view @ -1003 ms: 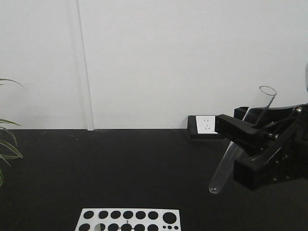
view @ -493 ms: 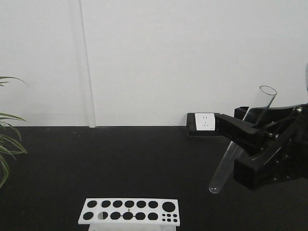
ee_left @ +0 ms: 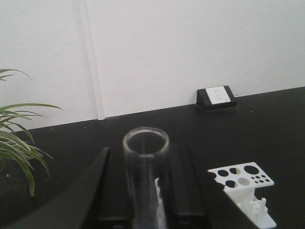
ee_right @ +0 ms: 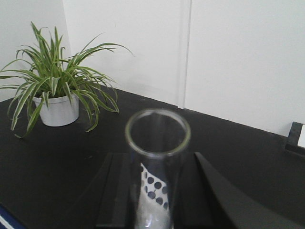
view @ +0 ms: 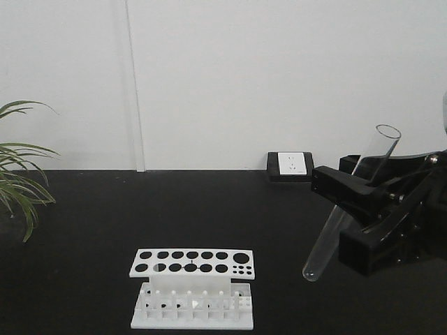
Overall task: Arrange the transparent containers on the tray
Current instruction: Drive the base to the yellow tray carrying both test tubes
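Note:
A wide transparent container (view: 323, 244), a clear glass tube, hangs tilted above the black table at the right, rim up. My right gripper (view: 342, 192) is shut on its middle. In the right wrist view the same tube (ee_right: 157, 143) stands between the black fingers (ee_right: 119, 191) of the gripper (ee_right: 156, 167). In the left wrist view my left gripper (ee_left: 147, 164) is shut on a narrower transparent container (ee_left: 143, 191), rim toward the camera. The left gripper does not show in the front view. The tray is the white rack with round holes.
The white rack with round holes (view: 192, 264) stands on the black table near the front, also in the left wrist view (ee_left: 243, 176). A potted plant (ee_right: 57, 90) sits at the left (view: 21, 181). A wall socket (view: 292, 164) sits at the table's back edge.
The front view has shifted: the white rack has come fully into frame and higher, and the plant shows more. The right gripper and its tube hold the same place in frame.

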Tool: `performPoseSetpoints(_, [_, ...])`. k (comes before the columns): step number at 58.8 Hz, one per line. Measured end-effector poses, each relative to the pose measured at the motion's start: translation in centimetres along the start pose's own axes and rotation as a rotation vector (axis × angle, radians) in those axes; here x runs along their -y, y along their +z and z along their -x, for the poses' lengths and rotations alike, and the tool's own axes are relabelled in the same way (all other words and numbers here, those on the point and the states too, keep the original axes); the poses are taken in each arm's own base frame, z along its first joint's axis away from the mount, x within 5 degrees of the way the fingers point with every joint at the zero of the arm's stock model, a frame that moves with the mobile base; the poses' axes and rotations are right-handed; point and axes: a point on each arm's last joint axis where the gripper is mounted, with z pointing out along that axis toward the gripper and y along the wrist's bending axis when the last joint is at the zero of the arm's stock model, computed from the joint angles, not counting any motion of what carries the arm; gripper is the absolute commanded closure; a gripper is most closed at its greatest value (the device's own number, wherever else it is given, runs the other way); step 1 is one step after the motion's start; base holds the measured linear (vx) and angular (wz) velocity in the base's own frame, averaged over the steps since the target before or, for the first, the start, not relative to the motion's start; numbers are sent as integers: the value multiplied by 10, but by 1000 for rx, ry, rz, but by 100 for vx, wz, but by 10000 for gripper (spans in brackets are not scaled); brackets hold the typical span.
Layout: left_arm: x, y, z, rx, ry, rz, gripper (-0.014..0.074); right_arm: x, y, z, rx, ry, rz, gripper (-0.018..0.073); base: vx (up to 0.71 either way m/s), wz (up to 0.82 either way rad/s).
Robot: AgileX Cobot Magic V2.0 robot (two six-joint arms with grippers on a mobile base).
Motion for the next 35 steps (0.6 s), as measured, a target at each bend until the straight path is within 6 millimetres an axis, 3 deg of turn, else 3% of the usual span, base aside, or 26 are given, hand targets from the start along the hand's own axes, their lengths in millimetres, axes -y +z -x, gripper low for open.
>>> performPoseSetpoints(35, [0,0,0,0,0,0,468,0,0,0,0,0,0,400,-21,2])
